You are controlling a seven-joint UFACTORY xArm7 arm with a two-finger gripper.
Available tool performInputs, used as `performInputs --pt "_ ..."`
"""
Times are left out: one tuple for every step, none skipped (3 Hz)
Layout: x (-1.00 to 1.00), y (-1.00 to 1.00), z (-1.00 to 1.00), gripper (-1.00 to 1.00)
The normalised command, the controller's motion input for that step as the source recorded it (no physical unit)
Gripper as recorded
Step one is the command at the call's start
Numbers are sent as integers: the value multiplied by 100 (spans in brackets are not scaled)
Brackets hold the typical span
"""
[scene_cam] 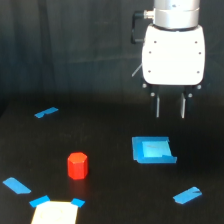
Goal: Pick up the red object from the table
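Progress: grasp not yet made | red block [77,165] standing upright on table [110,190], lower left of frame | claw [170,107] hanging upper right, fingers apart, holding nothing | remaining: approaching, closing, lifting.

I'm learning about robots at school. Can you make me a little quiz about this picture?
1. True or false: the claw is holding the red object.
2. Which lies closer below the claw? A) the red object B) the blue tray
3. Fill in: the red object stands on the black ____.

Key:
1. False. The claw hangs open and empty, up in the air.
2. B.
3. table.
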Motion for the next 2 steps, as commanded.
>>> performInputs --pt "-100 -40 89 -91" --pt "100 -67 100 44"
